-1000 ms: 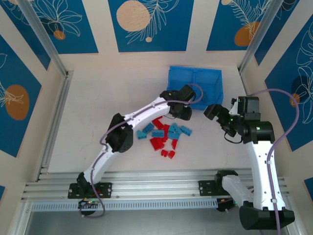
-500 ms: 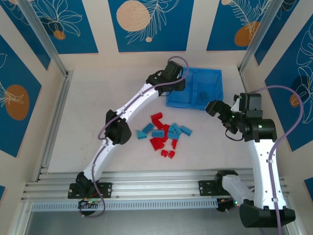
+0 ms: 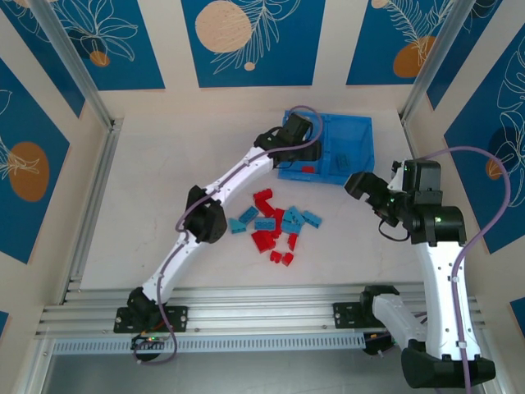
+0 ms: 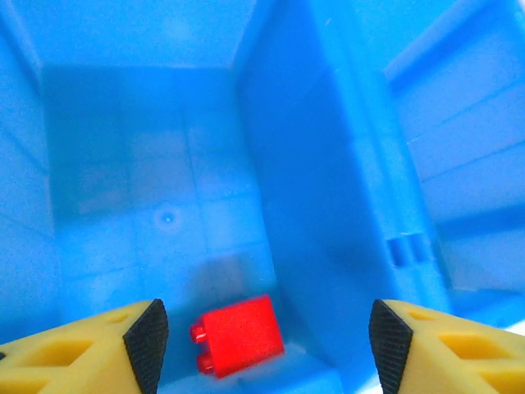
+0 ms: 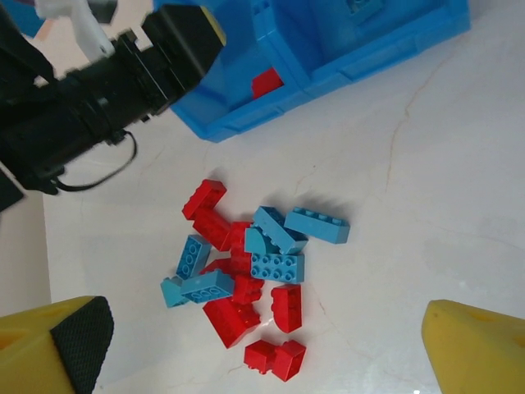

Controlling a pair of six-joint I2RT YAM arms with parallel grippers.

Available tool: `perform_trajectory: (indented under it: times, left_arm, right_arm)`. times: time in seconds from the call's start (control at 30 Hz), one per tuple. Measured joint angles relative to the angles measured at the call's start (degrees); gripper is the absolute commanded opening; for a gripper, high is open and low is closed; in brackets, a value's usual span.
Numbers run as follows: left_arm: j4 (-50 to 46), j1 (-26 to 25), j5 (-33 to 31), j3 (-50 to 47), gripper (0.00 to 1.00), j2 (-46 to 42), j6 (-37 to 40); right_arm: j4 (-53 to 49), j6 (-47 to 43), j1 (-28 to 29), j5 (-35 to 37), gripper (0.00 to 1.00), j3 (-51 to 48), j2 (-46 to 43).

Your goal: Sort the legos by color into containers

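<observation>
Left gripper [image 4: 264,336], jaws spread, hovers over a red brick [image 4: 238,335] lying in the left compartment [image 4: 148,164] of the tray [image 3: 353,135]. Right gripper [image 3: 358,184] hangs wide-open near the legos [image 3: 275,226] heaped on the surface [image 3: 164,180]. Best to lift straight up, clearing the seemingly close divider [image 4: 303,205].

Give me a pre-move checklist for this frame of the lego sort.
1. Left gripper open and empty: ok.
2. Red brick lying in the left compartment of the tray: ok.
3. Blue brick in the right compartment, colours separate: ok.
4. Right gripper open, off the pile: ok.
5. Pile sorted: not ok, red and blue mixed on the table.
6. Left gripper's clearance from the divider: cannot tell.
</observation>
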Motion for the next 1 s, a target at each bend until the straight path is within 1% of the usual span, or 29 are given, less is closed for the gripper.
perform_trajectory:
  times: [0.07, 0.17, 0.3, 0.37, 0.47, 0.57, 0.6, 0.63, 0.7, 0.83, 0.9, 0.97, 1.0]
  left_arm:
    - [-1.14, 0.0, 0.0, -1.49, 0.68, -3.85, 2.25]
    - [-1.97, 0.0, 0.07, -8.11, 0.68, -13.2, 6.47]
    - [-0.24, 0.0, 2.14, -25.11, 0.69, -32.17, 14.67]
    - [1.44, 0.0, 4.11, -34.12, 0.73, -41.35, 18.47]
    - [5.03, -0.13, 8.37, -49.51, 0.85, -54.93, 24.76]
    - [8.5, -0.37, 12.61, -64.5, 0.99, -65.99, 31.1]
    - [9.18, -0.5, 13.86, -69.24, 1.0, -69.22, 33.38]
    - [9.16, -0.61, 14.93, -73.37, 1.0, -72.02, 35.47]
    - [8.7, -0.74, 16.02, -78.49, 1.0, -75.6, 38.51]
    - [7.48, -0.74, 16.63, -83.23, 1.0, -80.43, 42.82]
    - [7.39, -0.74, 16.61, -84.48, 1.0, -82.47, 43.85]
    - [7.43, -0.74, 16.61, -85.13, 1.0, -83.91, 44.3]
    - [7.43, -0.74, 16.61, -85.35, 1.0, -84.5, 44.41]
  right_arm:
    - [1.46, -2.47, 1.01, -0.83, 0.97, -2.14, 0.35]
    - [4.02, -7.54, 3.58, -1.38, 0.97, -4.94, 2.29]
    - [8.83, -17.53, 9.22, 0.37, 0.96, -9.92, 6.21]
    - [10.91, -23.3, 12.26, 1.75, 0.96, -12.55, 7.76]
    - [13.62, -33.75, 18.36, 5.18, 0.94, -15.67, 11.06]
    - [15.72, -44.48, 23.8, 7.45, 0.89, -16.94, 16.31]
    - [16.26, -47.5, 24.98, 7.98, 0.87, -17.0, 18.4]
    - [16.94, -50.56, 25.7, 8.68, 0.86, -17.0, 21.0]
    - [18.64, -54.86, 26.05, 10.54, 0.85, -16.98, 25.86]
    - [22.36, -59.89, 25.33, 13.68, 0.85, -16.59, 34.38]
    - [23.71, -61.37, 24.85, 14.49, 0.79, -15.47, 38.29]
    - [24.98, -62.12, 24.57, 14.95, 0.69, -14.08, 41.55]
    - [25.53, -62.64, 24.44, 15.21, 0.61, -13.18, 43.3]
